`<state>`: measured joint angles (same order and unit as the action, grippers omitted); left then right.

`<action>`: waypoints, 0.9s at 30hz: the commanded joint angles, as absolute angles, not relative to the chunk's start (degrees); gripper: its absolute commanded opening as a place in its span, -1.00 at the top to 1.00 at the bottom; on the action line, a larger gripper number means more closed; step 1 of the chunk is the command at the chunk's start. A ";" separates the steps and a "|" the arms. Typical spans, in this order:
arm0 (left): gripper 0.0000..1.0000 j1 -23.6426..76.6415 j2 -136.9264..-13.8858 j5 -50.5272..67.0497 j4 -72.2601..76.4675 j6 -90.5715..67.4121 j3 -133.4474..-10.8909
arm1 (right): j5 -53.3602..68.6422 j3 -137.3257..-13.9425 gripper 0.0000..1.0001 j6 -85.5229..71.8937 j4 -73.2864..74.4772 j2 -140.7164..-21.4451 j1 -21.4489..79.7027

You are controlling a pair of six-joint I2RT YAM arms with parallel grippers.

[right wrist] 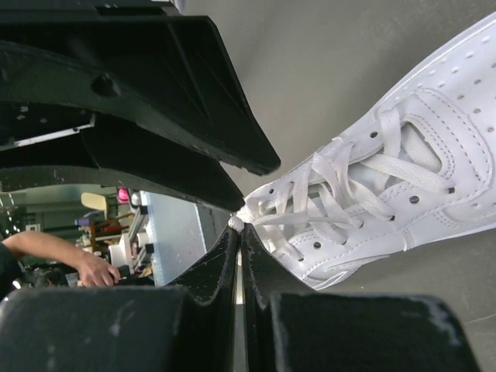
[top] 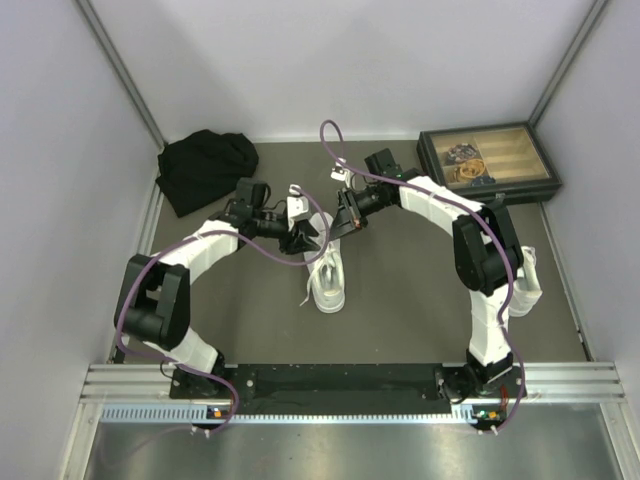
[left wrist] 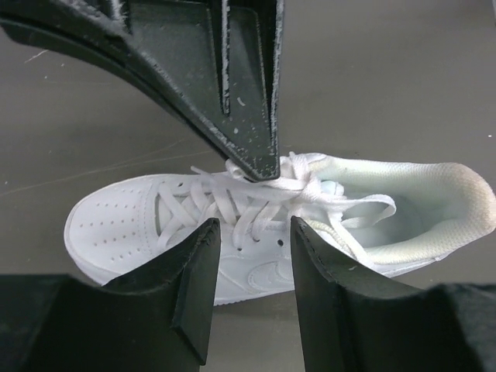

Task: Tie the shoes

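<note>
**Ann:** Grey table (top: pixel 420 320), pale walls, and the white sneaker (top: pixel 328 275) lies mid-table, its far end under both grippers.

**Ben:** The right gripper (right wrist: pixel 239 231) is clamped tight on a lace (right wrist: pixel 306 208) near the top eyelets. The left gripper (left wrist: pixel 254 256) hovers just above, jaws apart, nothing between them.

**Ann:** I'd draw that lace out slow and taut, so the left can pinch it without dragging the shoe.

**Ben:** Both arms are reaching in elbows-out, wrists tipped down, nearly meeting over the lacing.

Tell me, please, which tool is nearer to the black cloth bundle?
Left. The left tool hovers at the sneaker, right of the black cloth bundle; the right tool, pinching a lace, is farther right.
</note>
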<state>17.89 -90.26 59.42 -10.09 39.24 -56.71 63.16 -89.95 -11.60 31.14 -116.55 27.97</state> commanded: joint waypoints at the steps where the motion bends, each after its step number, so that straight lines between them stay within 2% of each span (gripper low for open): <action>1: 0.06 18.89 -91.32 63.10 -9.14 40.96 -58.97 | 65.74 -93.08 1.00 -9.15 30.85 -114.35 28.39; 12: -0.03 18.90 -91.84 62.75 -10.72 41.85 -59.94 | 62.58 -89.74 1.00 -4.58 36.64 -110.74 26.63; 15: -0.03 17.93 -92.20 62.40 -9.32 33.51 -61.17 | 61.70 -88.51 1.00 -2.64 37.53 -109.87 26.54; 22: 0.01 17.40 -91.32 61.52 4.90 -4.75 -59.42 | 60.04 -85.78 1.00 -3.25 36.04 -108.99 26.63; 27: 0.03 18.19 -91.32 60.03 8.18 -14.76 -57.04 | 58.54 -84.55 1.00 -3.08 35.69 -108.81 26.63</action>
<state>17.58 -91.94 60.16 1.96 -0.10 -58.22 59.59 -85.06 -4.54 36.69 -112.31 26.83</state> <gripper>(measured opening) 0.489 0.008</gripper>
